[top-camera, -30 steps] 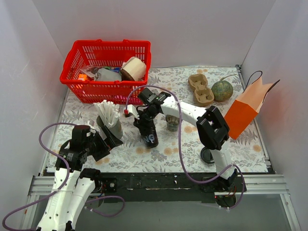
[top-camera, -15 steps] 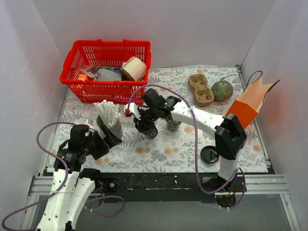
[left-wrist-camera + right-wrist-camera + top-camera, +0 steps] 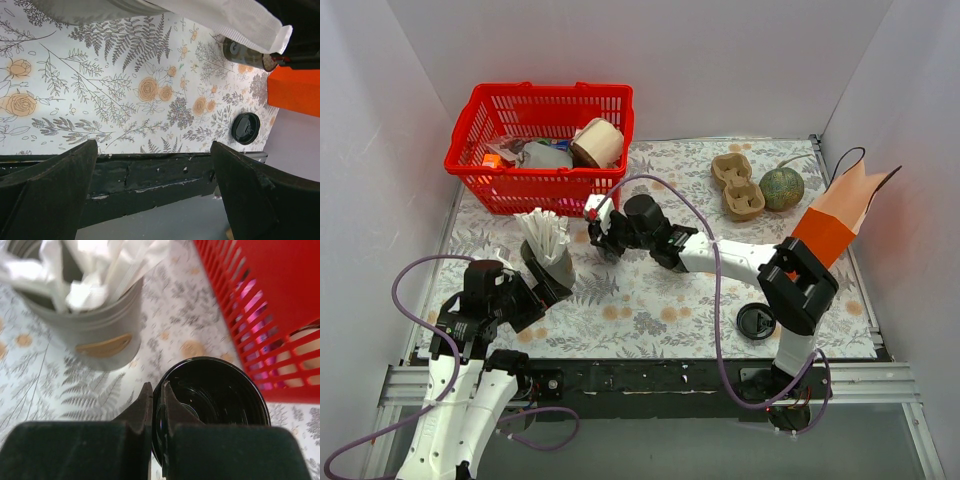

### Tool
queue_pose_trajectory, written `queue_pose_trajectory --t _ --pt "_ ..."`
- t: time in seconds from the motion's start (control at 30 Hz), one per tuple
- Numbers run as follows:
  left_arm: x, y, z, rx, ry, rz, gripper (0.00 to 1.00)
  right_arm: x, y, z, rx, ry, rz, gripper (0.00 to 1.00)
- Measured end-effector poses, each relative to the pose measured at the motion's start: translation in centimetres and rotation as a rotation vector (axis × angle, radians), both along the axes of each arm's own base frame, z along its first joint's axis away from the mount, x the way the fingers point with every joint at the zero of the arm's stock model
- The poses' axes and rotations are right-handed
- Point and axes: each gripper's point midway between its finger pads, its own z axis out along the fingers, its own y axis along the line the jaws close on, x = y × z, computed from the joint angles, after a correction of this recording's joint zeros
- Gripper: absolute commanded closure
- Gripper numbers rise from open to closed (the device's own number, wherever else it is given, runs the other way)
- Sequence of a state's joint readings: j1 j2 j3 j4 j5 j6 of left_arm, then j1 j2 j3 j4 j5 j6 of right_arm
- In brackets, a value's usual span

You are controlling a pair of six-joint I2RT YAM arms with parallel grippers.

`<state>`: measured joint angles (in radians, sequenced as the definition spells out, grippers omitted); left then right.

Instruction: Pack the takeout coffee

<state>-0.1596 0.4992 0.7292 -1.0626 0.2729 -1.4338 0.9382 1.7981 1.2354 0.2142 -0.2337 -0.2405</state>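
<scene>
The takeout coffee [image 3: 215, 400], a small round black cup with a dark inside, hangs tilted from my right gripper [image 3: 156, 387]. That gripper is shut on the cup's rim, one finger inside and one outside. In the top view the cup [image 3: 603, 243] and right gripper [image 3: 611, 233] are just in front of the red basket [image 3: 480, 165]. My left gripper [image 3: 154, 145] is open with nothing between its fingers. In the top view the left gripper [image 3: 548, 286] sits close beside the grey cup of white sticks [image 3: 548, 255].
The grey cup [image 3: 87, 322] stands just left of the held cup and the basket wall [image 3: 260, 300] just behind. A flat black lid [image 3: 757, 322] lies front right, also seen from the left wrist [image 3: 245, 128]. An orange paper bag [image 3: 830, 228], a pulp cup carrier [image 3: 738, 186] and a green pumpkin [image 3: 781, 187] are at the right.
My right gripper has shut on the cup's rim and carried it from the middle of the mat back and left, toward the basket. The left arm has stayed put.
</scene>
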Motion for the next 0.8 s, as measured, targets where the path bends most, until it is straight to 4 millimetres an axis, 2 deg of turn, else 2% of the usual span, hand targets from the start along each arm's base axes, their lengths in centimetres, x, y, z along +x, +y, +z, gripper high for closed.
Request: queue_pose_trajectory --t 0.17,0.4,0.5,0.53,0.73,0.8 --pt "0.1 0.1 0.0 0.003 -0.001 0.007 0.02 1.6 1.2 0.8 0.094 -0.065 -0.05 0.99" --pt "0.1 0.1 0.0 0.002 0.001 0.015 0.02 2.1 2.3 -1.5 0.109 -0.066 -0.061 0.96" --pt "0.1 0.1 0.0 0.0 0.002 0.017 0.02 2.2 2.4 -2.5 0.097 -0.051 -0.066 0.87" --pt "0.1 0.1 0.0 -0.001 0.002 0.017 0.02 2.2 2.4 -2.7 0.095 -0.047 -0.07 0.78" --pt "0.2 0.2 -0.1 0.003 0.006 0.02 0.02 2.6 2.4 -2.3 0.111 -0.054 -0.093 0.45" --pt "0.2 0.2 -0.1 0.005 0.005 0.023 0.02 2.7 2.4 -2.2 0.111 -0.053 -0.1 0.39"
